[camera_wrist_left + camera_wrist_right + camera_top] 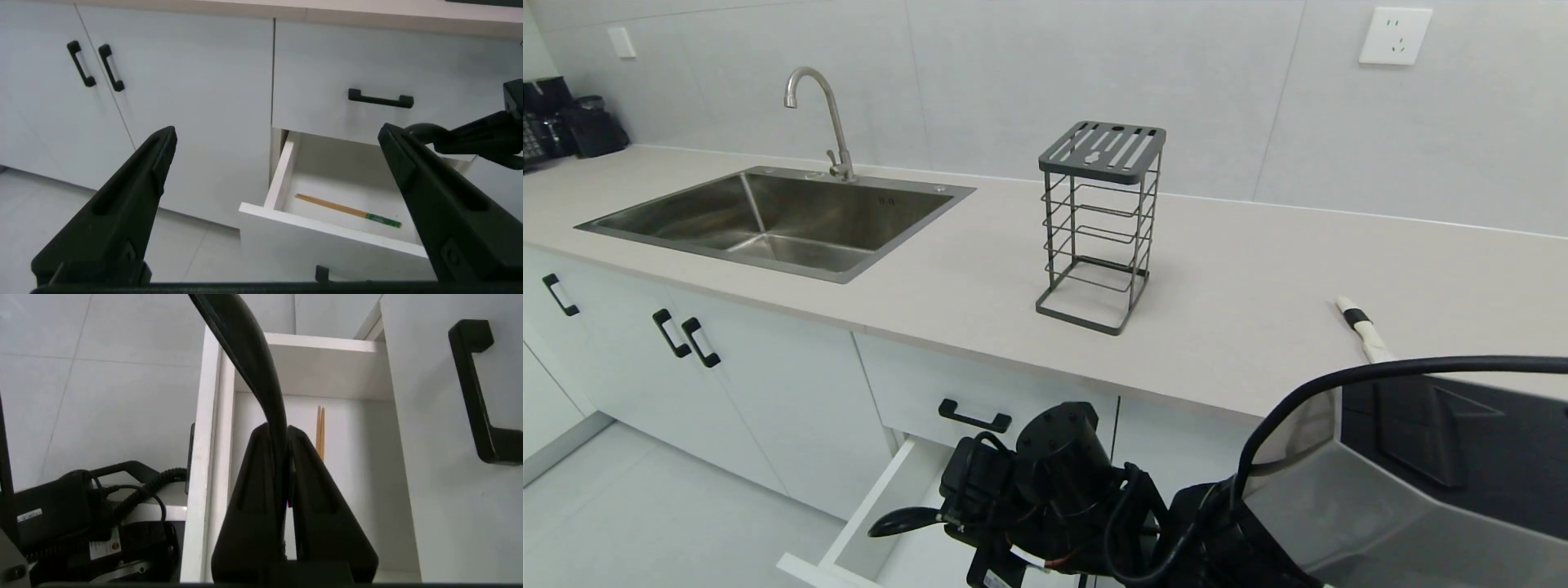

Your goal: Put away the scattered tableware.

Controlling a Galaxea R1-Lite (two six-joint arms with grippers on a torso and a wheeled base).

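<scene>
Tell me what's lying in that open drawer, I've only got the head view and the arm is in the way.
Observer: A pair of chopsticks lies on the floor of the drawer.
Operator: Does the right gripper actually have the spoon?
Observer: Yes, the right gripper is shut on the handle of the black spoon, above the drawer.
Operator: And the left one?
Observer: The left gripper is open and empty, facing the drawer from out in front.
</scene>
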